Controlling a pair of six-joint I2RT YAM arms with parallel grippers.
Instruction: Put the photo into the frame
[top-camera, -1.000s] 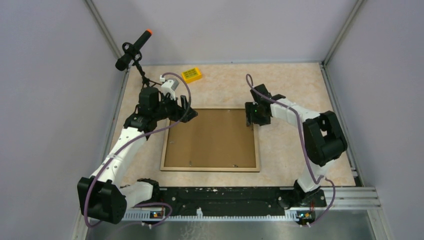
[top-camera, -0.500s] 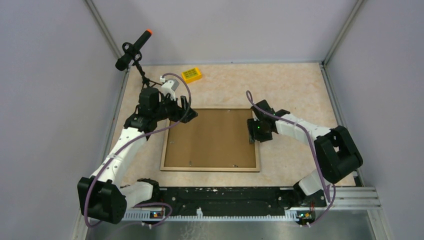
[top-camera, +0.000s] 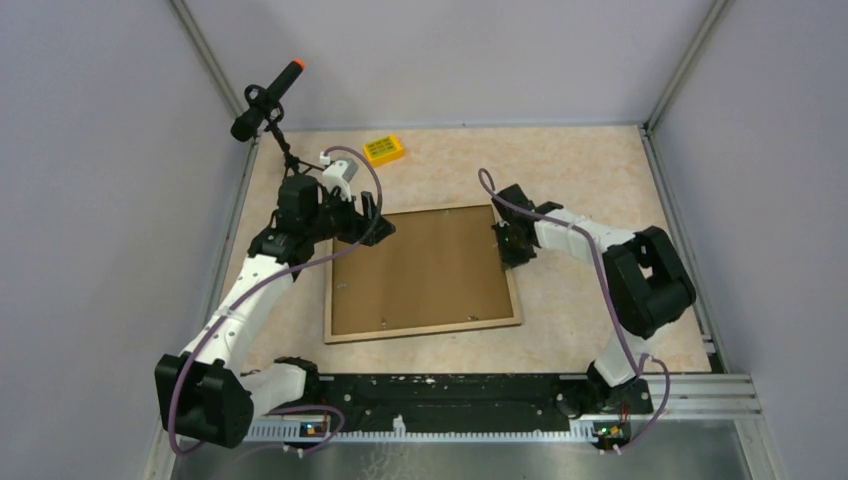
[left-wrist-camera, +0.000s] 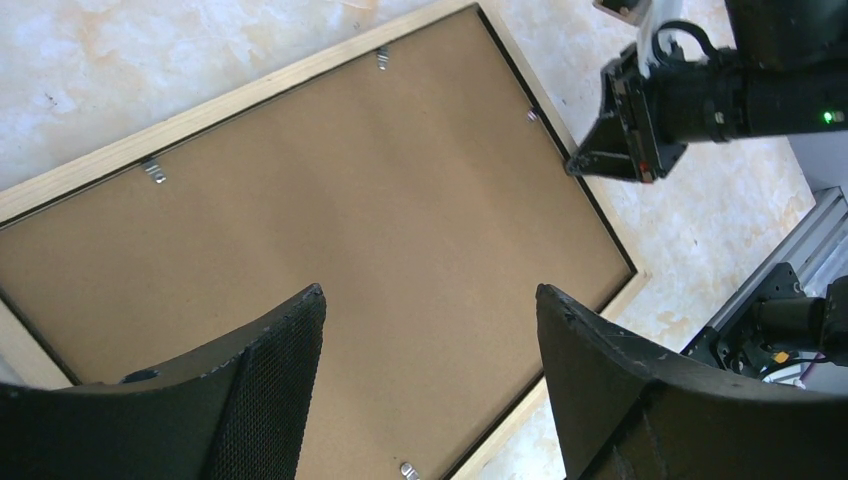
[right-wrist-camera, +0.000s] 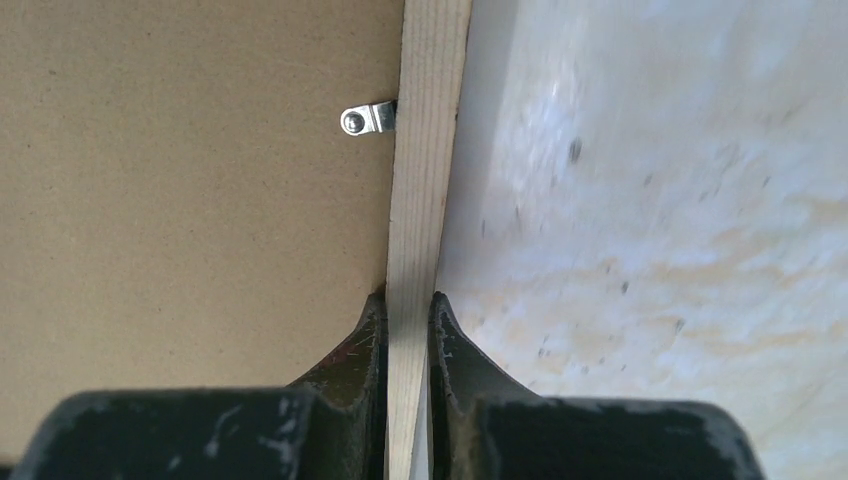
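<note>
The frame (top-camera: 512, 290) lies back-up on the table, its light wood rail around a brown hardboard backing sheet (top-camera: 420, 270). My right gripper (top-camera: 508, 245) is shut on the frame's right rail (right-wrist-camera: 425, 150), one finger on each side of the wood (right-wrist-camera: 408, 297). A small metal clip (right-wrist-camera: 365, 119) sits just ahead of the fingers. My left gripper (left-wrist-camera: 430, 292) hovers open over the backing (left-wrist-camera: 380, 220) near the frame's far left corner (top-camera: 372, 222), holding nothing. The photo is out of view.
A yellow box (top-camera: 383, 150) lies at the back of the table. A black tool with an orange tip (top-camera: 266, 98) stands on a stalk at the back left. Grey walls enclose the table; a black rail (top-camera: 450, 390) runs along the near edge.
My right gripper has closed onto the frame's right rail. The frame has swung slightly counterclockwise, its right side now farther back. The left arm has not moved.
</note>
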